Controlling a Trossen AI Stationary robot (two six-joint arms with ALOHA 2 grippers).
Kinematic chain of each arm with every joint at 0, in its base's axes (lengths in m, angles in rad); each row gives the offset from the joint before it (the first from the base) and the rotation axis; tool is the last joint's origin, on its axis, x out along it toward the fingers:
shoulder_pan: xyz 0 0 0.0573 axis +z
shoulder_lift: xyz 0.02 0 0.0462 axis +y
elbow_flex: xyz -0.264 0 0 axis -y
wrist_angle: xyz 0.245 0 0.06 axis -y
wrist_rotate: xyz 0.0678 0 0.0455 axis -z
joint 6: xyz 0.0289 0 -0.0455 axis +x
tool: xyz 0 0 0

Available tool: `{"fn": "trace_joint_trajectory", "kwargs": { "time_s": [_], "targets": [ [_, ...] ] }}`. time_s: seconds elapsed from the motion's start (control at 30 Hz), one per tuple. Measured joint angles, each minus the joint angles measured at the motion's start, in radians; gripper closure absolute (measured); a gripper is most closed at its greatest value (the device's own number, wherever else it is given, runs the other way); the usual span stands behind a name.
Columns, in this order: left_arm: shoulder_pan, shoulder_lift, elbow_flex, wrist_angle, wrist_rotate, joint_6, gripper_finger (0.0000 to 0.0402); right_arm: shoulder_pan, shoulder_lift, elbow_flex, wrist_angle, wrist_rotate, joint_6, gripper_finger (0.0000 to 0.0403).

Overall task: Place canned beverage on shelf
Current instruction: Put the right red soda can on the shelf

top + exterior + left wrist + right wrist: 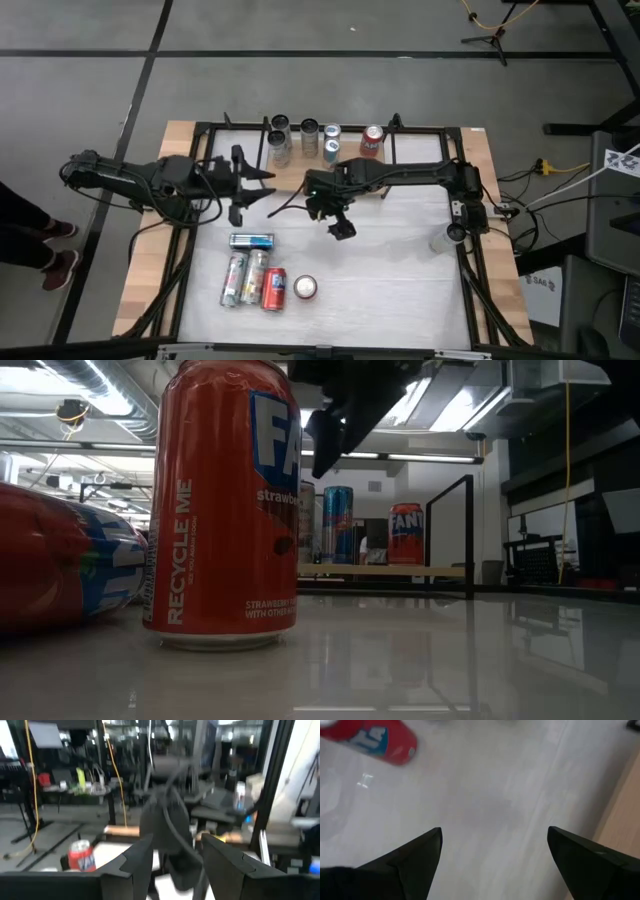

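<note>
Shelf [330, 152] sits along the far edge of the tabletop [400, 270], carrying five cans [308, 138] toward its left end and a red can [372, 141] further right. Right gripper [343, 229] hangs above the bare middle of the tabletop, fingers [410, 857] spread wide and empty. Left gripper [268, 186] is raised near the shelf's left end, fingers [137, 862] partly apart, nothing between them. Nearer the front lie several more cans [249, 272], with an upright red one [304, 288] beside them.

Twelve cans — six standing on the shelf [325, 152], six on the table [400, 280] — two arms.
</note>
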State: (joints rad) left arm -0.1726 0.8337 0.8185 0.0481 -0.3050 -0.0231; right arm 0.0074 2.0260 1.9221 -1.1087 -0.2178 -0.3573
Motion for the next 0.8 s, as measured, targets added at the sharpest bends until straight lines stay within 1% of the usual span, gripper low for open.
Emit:
{"fn": "trace_joint_trajectory", "kwargs": {
  "time_s": [0.13, 0.27, 0.4, 0.53, 0.8],
  "targets": [
    [0.000, 0.000, 0.001, 0.062, 0.000, 0.000, 0.0243, 0.000, 0.000, 0.000, 0.073, -0.015, -0.001, 0.0047],
    [0.000, -0.023, 0.001, 0.046, 0.000, 0.000, 0.0243, 0.006, 0.000, 0.000, 0.136, -0.046, -0.002, 0.0047],
    [0.000, -0.060, 0.001, -0.036, 0.000, -0.001, 0.0243, 0.019, 0.000, 0.013, 0.160, -0.068, -0.001, 0.0047],
    [0.000, -0.079, 0.001, -0.132, 0.004, -0.027, 0.0243, 0.050, -0.002, 0.014, 0.221, -0.072, 0.000, 0.0047],
    [0.000, -0.073, 0.001, -0.248, 0.032, -0.047, 0.0243, 0.133, -0.002, 0.014, 0.315, -0.075, 0.086, 0.0047]
  ]
}}
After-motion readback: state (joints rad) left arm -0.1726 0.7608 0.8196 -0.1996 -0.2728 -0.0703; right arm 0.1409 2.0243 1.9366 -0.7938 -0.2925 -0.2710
